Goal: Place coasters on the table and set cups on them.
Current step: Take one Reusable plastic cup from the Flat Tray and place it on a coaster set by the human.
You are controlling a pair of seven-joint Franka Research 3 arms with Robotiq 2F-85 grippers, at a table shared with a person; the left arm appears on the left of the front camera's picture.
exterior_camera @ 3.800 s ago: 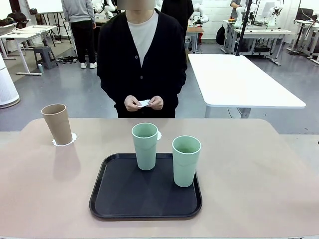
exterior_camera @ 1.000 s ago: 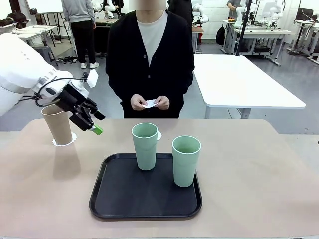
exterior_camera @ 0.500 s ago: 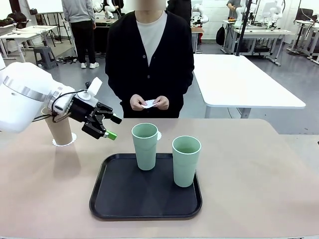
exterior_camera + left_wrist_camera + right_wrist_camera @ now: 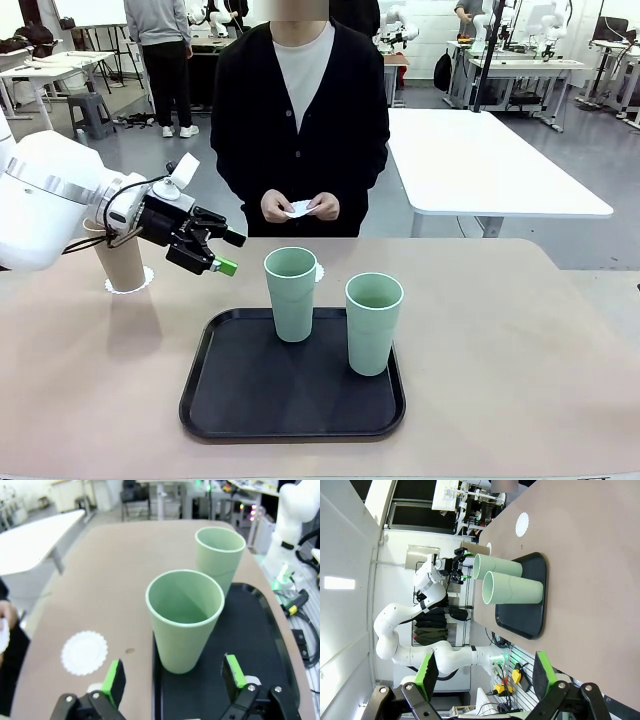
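Three tall, tapered, matte cups w/o handles stand on a wide beige bench (image 4: pixel 500 330). At far left, a tan-brown cup (image 4: pixel 118 262) stands upright on a white scalloped coaster (image 4: pixel 143 279), partly hidden by the L arm (image 4: pixel 50 200). Two mint-green cups stand upright on a black tray (image 4: pixel 250 390) at bench centre. One (image 4: pixel 291 293) is at the tray's far edge; the other (image 4: pixel 373 322) is nearer the robot and to the right. A second coaster (image 4: pixel 319 272) lies on the bench just behind the far mint cup, mostly hidden by it. A person in a dark cardigan stands at the far side, hands (image 4: pixel 270 207) together at waist height, holding a third coaster (image 4: pixel 297 208).

The L arm comes in from the left, wrist roughly level, fingers pointing right toward the far mint cup. The L pincer (image 4: pixel 230 253) hovers above the bench btw. the brown cup and that mint cup, jaws wide apart, holding and touching nothing. In the left wrist view its green pads (image 4: pixel 114 676) sit either side of that cup, apart from it.

The R pincer (image 4: pixel 486 672) also has its jaws spread wide and is empty, well back from the tray.
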